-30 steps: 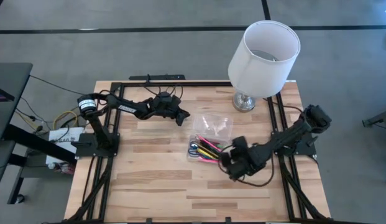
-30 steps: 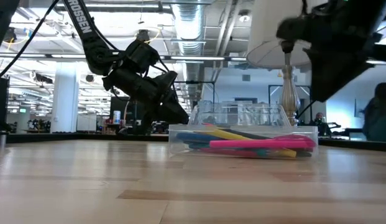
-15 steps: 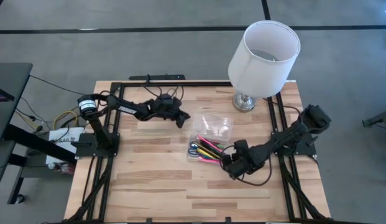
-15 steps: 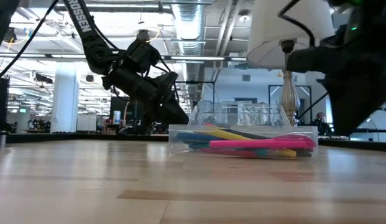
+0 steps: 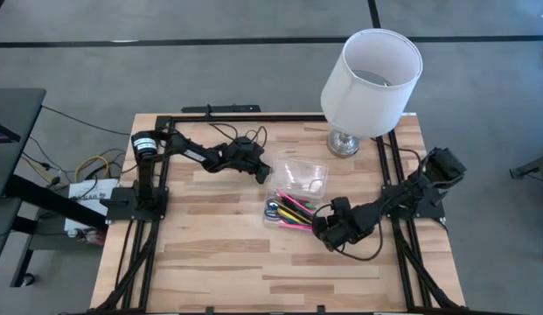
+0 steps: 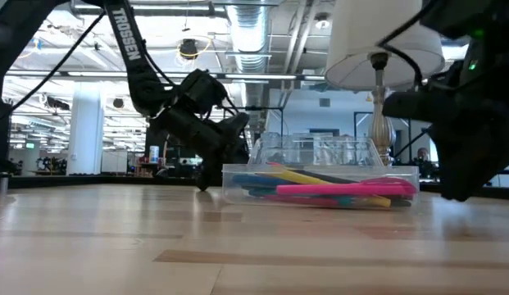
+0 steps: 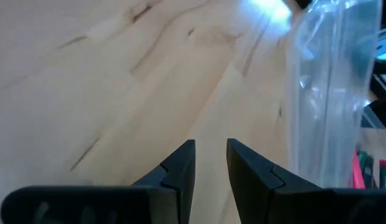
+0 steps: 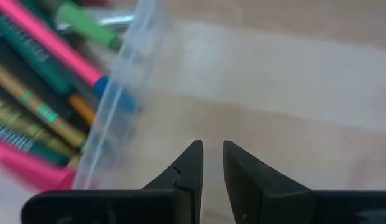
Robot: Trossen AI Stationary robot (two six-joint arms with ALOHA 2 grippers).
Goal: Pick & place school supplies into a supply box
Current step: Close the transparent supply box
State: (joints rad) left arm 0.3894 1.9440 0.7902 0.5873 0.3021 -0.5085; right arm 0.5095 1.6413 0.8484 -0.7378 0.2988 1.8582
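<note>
The clear supply box (image 5: 293, 197) rests flat on the table's middle. Its lid (image 5: 303, 175) is swung open on the far side and stands up in the low view (image 6: 315, 152). Pink, yellow, green and black pens (image 5: 288, 210) lie inside it (image 6: 336, 190). My left gripper (image 5: 264, 174) hangs low beside the lid's left end (image 7: 329, 93), its fingers narrowly open on nothing (image 7: 211, 152). My right gripper (image 5: 322, 229) points down just off the box's near right corner (image 8: 112, 106), also narrowly open and empty (image 8: 211, 152).
A white lampshade (image 5: 372, 70) on a chrome base (image 5: 344, 143) stands at the far right of the table. Bare wood (image 5: 210, 254) lies to the near left. Black frame rails (image 5: 135, 254) run along the table's sides.
My left gripper has gone down and toward the box's lid. My right gripper has sunk toward the table beside the box's near right corner and tipped further downward. The box and pens have stayed put.
</note>
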